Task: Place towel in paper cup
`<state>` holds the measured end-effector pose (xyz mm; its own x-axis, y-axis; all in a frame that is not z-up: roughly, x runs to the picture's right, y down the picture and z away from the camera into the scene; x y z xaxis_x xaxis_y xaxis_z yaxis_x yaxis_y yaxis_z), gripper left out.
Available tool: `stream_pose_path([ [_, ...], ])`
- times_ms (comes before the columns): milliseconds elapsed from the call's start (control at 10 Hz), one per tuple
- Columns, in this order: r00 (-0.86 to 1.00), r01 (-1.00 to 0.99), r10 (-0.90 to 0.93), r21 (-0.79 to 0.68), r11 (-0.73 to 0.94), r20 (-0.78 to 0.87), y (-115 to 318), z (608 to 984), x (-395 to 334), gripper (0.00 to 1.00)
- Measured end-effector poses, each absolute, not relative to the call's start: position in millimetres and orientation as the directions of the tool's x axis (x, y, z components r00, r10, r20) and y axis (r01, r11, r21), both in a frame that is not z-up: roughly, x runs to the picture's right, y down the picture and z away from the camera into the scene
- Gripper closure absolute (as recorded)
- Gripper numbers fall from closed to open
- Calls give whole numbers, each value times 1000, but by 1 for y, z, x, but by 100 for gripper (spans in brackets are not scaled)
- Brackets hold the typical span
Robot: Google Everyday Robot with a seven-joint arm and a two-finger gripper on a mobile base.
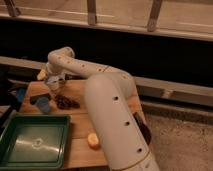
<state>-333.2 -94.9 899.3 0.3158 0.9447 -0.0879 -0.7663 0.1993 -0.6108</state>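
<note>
At the table's (82,131) far left corner, our gripper (51,84) hangs
It is open and empty; we cannot tell the towel's axis

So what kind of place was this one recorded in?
Probably an indoor lab or office work area, not a home: a wooden table holding a green tray beside a dark wall with railings above. The gripper hangs over the table's far left end.
</note>
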Motion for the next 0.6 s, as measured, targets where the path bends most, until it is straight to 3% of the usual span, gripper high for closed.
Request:
stream_pose_path([
  [600,213,-822,977,-536,190,20,-139,827,-258,24],
])
